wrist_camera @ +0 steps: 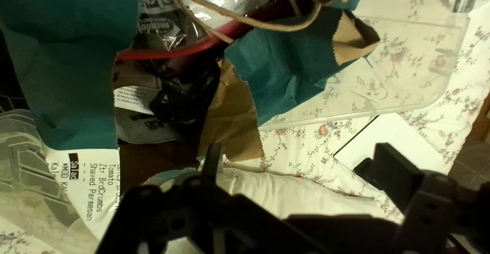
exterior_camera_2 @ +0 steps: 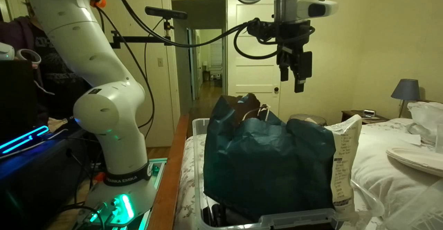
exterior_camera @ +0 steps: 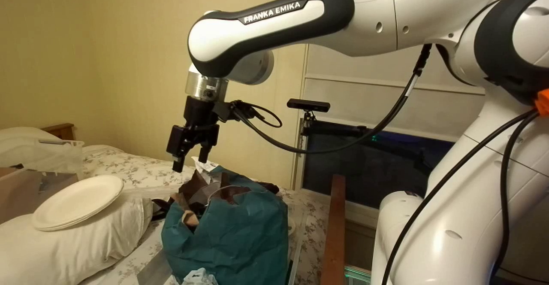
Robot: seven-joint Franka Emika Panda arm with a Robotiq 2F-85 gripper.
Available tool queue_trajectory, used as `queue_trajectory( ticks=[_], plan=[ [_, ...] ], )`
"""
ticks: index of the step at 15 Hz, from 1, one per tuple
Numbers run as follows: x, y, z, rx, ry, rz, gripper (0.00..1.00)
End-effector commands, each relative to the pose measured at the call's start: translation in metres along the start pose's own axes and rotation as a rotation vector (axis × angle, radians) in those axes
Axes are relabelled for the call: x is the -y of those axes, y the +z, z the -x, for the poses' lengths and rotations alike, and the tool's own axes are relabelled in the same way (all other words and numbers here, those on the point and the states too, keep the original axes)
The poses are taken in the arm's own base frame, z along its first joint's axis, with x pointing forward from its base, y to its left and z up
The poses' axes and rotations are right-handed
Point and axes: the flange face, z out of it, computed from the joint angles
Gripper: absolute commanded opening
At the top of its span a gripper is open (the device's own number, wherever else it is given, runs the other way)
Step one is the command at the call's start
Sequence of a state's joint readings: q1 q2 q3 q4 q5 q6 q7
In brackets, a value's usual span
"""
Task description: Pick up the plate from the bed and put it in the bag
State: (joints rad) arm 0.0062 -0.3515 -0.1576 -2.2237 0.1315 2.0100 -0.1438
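Observation:
The cream-white plate [exterior_camera: 79,201] lies tilted on a white pillow on the bed [exterior_camera: 133,169]; its edge shows layers, like a small stack. It also shows at the right of an exterior view [exterior_camera_2: 417,158]. The teal-green bag [exterior_camera: 233,233] stands upright with its top open, also in an exterior view [exterior_camera_2: 270,167] and in the wrist view [wrist_camera: 287,62]. Bags and papers show inside it. My gripper [exterior_camera: 190,160] is open and empty, pointing down above the bag's rim on the pillow side. Its spread fingers [wrist_camera: 296,158] show in the wrist view. The plate cannot be made out there.
A clear plastic bin [exterior_camera_2: 297,218] lies around the bag's base. Another clear bin [exterior_camera: 64,158] stands behind the plate. A printed white paper bag [exterior_camera_2: 344,160] leans at the teal bag's side. A wooden rail [exterior_camera: 336,229] runs between bed and robot. A camera [exterior_camera: 308,105] stands on an arm.

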Motion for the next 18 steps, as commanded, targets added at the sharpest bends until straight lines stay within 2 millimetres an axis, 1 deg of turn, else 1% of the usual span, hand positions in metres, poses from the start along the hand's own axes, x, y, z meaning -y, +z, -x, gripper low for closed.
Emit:
queue_trajectory(
  ticks=[1, 2, 5, 6, 8, 12, 15, 16, 18],
  plan=[
    [0.000, 0.000, 0.000, 0.001, 0.000, 0.000, 1.00],
    [-0.008, -0.002, -0.012, -0.007, 0.068, -0.008, 1.00],
    [-0.025, -0.003, -0.062, -0.036, 0.173, -0.099, 1.00],
    [-0.029, -0.001, -0.082, -0.050, 0.209, -0.138, 1.00],
    [-0.032, 0.004, -0.113, -0.064, 0.273, -0.224, 1.00],
    [-0.049, 0.041, -0.178, -0.138, 0.408, -0.272, 1.00],
    [-0.066, 0.079, -0.225, -0.215, 0.537, -0.258, 1.00],
    [-0.067, 0.094, -0.239, -0.226, 0.556, -0.239, 1.00],
    [-0.080, 0.122, -0.262, -0.255, 0.623, -0.187, 1.00]
  ],
)
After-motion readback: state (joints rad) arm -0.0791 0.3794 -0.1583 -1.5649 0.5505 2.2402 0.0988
